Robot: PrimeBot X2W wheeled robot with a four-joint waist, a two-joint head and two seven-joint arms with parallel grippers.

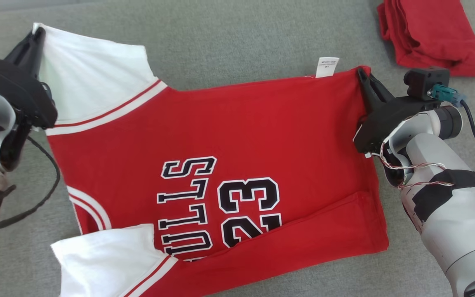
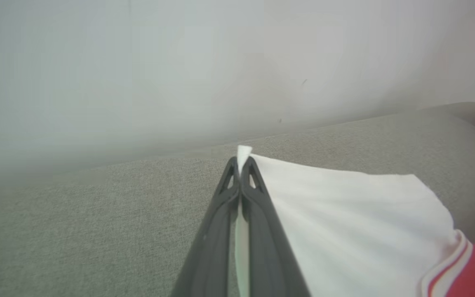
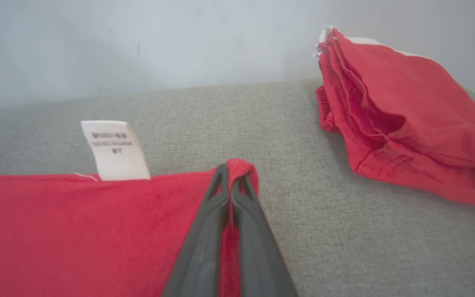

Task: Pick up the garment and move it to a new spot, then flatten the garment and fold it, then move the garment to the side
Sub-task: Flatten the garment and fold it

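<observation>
- Your jersey lies spread across the middle of the grey surface, red body flat, collar end to your left and hem to your right.
- Left claw is clamped shut on the far white sleeve, right at its outer corner, towards the surface's far left.
- In the left wrist view a sliver of white cloth pokes out past the fingertips, and the rest of the sleeve fans away to the right.
- Right claw is pinched shut on the jersey's far hem corner, over on the right side.
- In the right wrist view a small bunch of red cloth bulges over the tips.
- The white label sticks out from the far edge of the jersey, just left of that right claw.
- Along the near side a red strip is folded up over the body, covering part of the lettering and the number 23.
- The near sleeve lies at the near left of the jersey, its lower part cut off by the bottom of the head view.
- A folded red pile sits in the far right corner of the surface, apart from your jersey.
</observation>
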